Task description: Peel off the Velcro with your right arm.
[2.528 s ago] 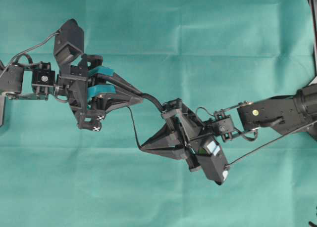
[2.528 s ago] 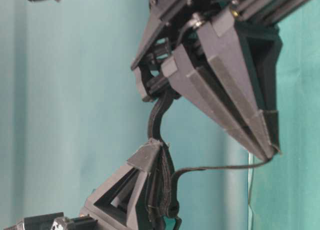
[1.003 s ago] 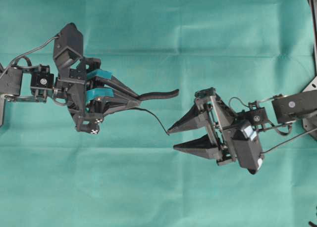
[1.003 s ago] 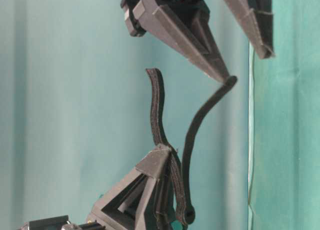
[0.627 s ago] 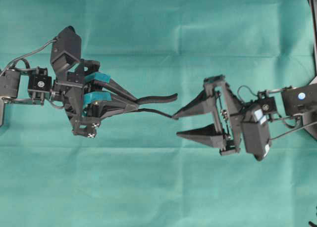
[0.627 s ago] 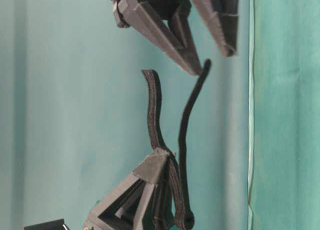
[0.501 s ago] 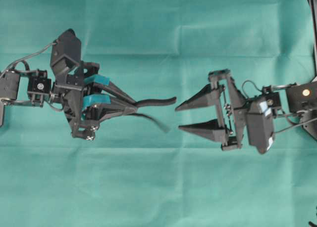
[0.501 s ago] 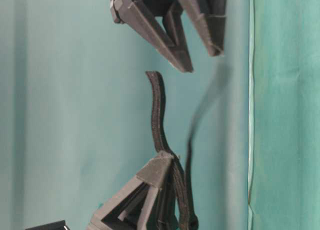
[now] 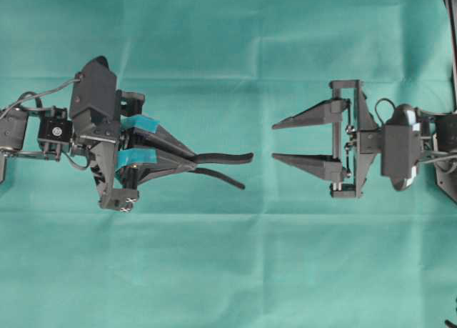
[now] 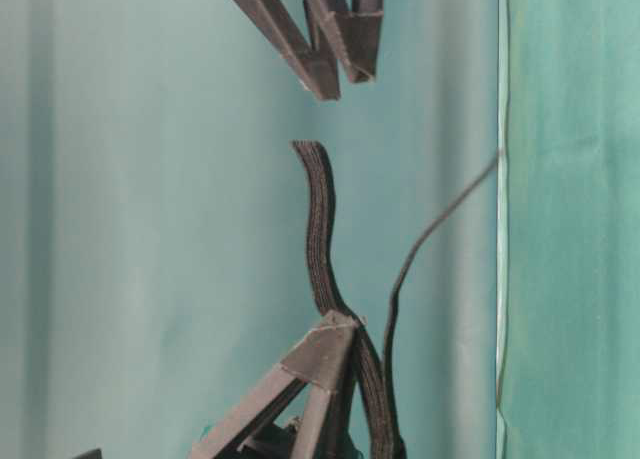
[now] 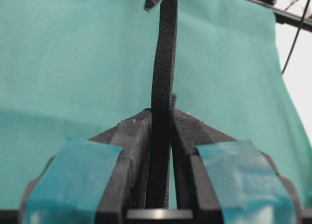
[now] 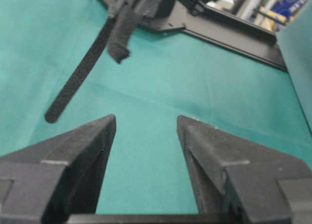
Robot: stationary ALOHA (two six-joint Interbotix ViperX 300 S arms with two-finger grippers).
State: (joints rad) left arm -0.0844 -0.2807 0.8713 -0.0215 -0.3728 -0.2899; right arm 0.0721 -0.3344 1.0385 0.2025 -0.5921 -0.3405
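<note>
Overhead: left hand (image 9: pixel 194 164), teal tape on its fingers, clamped on the Velcro (image 9: pixel 227 157) at one end. The two layers fan apart past the fingertips, upper one running level toward the right, lower one angling down. Right hand (image 9: pixel 274 141) sits apart from the strip ends, fingers spread wide, nothing between them. Green cloth (image 9: pixel 235 271) covers the bench.

Table level: the thicker Velcro layer (image 10: pixel 320 234) curves away from the left hand's fingers (image 10: pixel 310 379); the thin layer bows off to one side, joined to the other behind the grip. Right hand's fingertips (image 10: pixel 322 81) are clear of both.

Left wrist: strip (image 11: pixel 163 63) pinched between the taped fingers (image 11: pixel 129 155), standing straight out ahead.

Right wrist: plain black fingers (image 12: pixel 83 141) wide apart, empty. Velcro (image 12: pixel 80 72) hangs ahead, over the cloth, its layers split.
</note>
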